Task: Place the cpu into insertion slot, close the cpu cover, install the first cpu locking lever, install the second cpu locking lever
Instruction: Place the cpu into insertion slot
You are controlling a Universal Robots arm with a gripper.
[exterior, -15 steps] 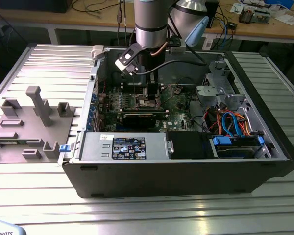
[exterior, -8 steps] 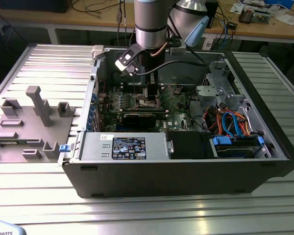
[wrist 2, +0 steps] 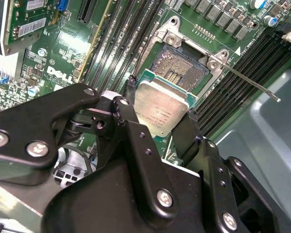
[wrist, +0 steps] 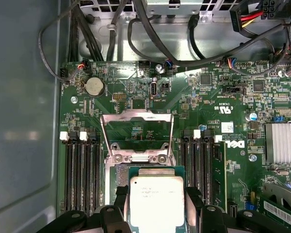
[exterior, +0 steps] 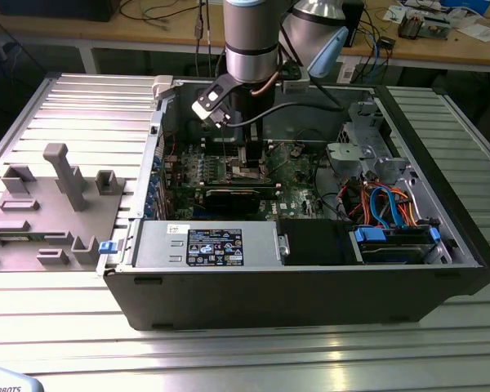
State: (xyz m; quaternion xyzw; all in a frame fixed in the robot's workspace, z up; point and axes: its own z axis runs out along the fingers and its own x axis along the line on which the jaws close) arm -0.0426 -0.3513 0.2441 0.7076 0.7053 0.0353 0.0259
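The cpu (wrist 2: 160,110), a flat square chip with a silvery top on a green edge, is clamped between my black fingers (wrist 2: 128,99). In both wrist views my gripper (wrist: 156,199) is shut on the cpu (wrist: 156,204) from two opposite sides. The chip hangs tilted just above the insertion slot (wrist 2: 180,67), whose brownish contact field lies partly uncovered. The cpu cover (wrist: 137,117), a silver frame with a square window, stands swung open behind the slot. A thin locking lever (wrist 2: 252,81) sticks out free to one side. In the exterior view my gripper (exterior: 249,162) reaches down into the open computer case.
Long black memory slots (wrist: 80,174) flank the socket on both sides. Black cables (wrist: 150,34) hang beyond the board, and a finned heat sink (wrist: 283,143) sits nearby. The case wall (wrist: 24,121) is close. A grey fixture tray (exterior: 49,204) lies on the exterior view's left.
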